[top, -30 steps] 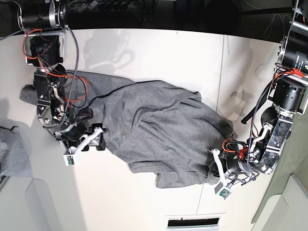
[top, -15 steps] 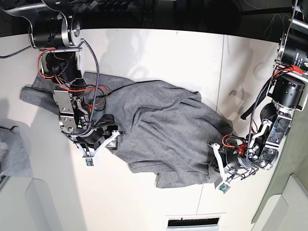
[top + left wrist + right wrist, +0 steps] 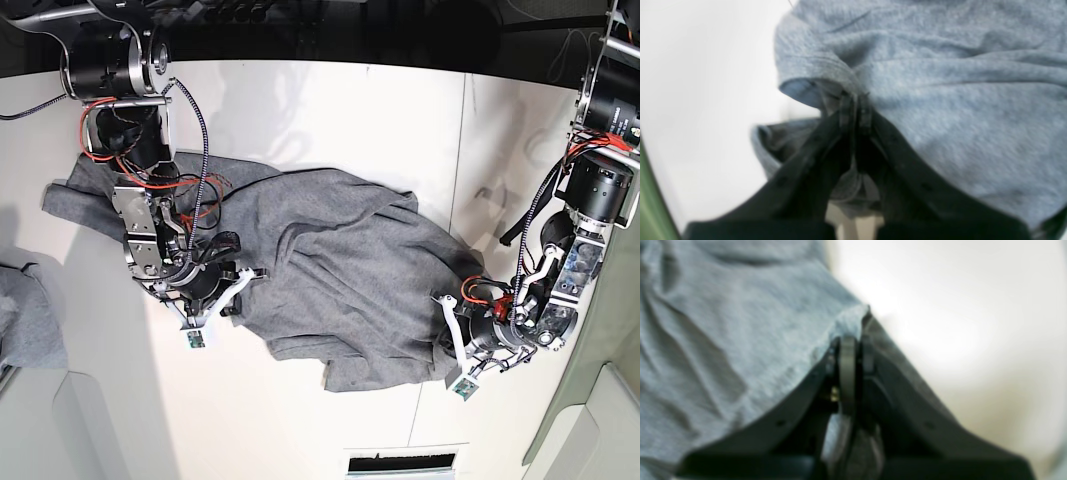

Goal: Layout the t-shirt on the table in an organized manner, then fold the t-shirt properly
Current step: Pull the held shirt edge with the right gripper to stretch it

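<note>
close to the left wrist camera, the black two-fingered left gripper (image 3: 855, 100) has its jaws pressed together on a bunched hem fold of the large heather-grey knit t-shirt (image 3: 940, 100), the cloth puckering right at the fingertips (a loose loop of the hem hangs below and to the left). beyond it lies the wide flat white table (image 3: 700, 83), bare and out of focus.

in the right wrist view, the black right gripper (image 3: 848, 343) is likewise closed, pinching a corner edge of the same grey t-shirt (image 3: 723, 350); a bit of cloth also sits between the finger bases. the fabric spreads away to the left in soft creases and the pale tabletop glows at the right.

from overhead, the t-shirt (image 3: 330, 270) lies rumpled and slanting across the middle of the table (image 3: 330, 110), folds running from upper left to lower right. the right gripper (image 3: 225, 290) holds the shirt's lower left edge, while the left gripper (image 3: 450, 345) grips its lower right corner. a separate scrap of grey cloth (image 3: 30, 320) rests at the far left edge, apart from the shirt. a thin dark seam line (image 3: 462, 160) crosses the tabletop behind the shirt's right end.
</note>
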`<state>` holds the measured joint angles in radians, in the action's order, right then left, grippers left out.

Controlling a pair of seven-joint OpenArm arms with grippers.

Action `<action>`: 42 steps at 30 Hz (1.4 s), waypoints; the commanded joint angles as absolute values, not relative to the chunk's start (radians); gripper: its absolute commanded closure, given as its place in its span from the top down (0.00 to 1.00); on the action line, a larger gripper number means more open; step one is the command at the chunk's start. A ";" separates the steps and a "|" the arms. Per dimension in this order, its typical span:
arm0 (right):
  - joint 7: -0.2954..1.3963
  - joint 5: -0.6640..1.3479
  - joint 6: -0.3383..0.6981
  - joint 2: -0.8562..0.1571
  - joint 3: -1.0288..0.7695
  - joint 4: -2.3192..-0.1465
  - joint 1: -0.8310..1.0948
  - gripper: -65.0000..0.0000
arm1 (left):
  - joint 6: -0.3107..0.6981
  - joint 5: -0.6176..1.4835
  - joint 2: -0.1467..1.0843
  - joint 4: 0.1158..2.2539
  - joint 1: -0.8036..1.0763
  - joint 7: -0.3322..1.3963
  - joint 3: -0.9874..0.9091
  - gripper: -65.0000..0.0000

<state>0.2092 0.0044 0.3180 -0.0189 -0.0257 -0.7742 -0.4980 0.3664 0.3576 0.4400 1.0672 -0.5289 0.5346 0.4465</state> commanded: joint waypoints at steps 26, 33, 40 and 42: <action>0.653 0.477 0.411 -0.257 -0.274 -2.118 0.537 0.00 | 0.326 0.313 0.498 0.783 -0.714 0.414 0.439 0.00; 0.652 0.596 0.498 -0.240 -0.286 -2.154 0.732 0.00 | 0.326 0.326 0.479 0.783 -0.714 0.431 0.439 0.24; 0.651 0.601 0.520 -0.229 -0.286 -2.154 0.713 0.14 | 0.413 0.494 0.483 0.789 -0.718 0.574 0.438 0.37; 0.651 0.601 0.520 -0.230 -0.286 -2.154 0.673 0.41 | 0.475 0.617 0.495 0.809 -0.716 0.640 0.437 0.37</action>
<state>0.6693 0.5858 0.5117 -0.2218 -0.2813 -2.1361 0.6655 0.4736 0.6193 0.4797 0.7910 -0.6765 0.6609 0.4454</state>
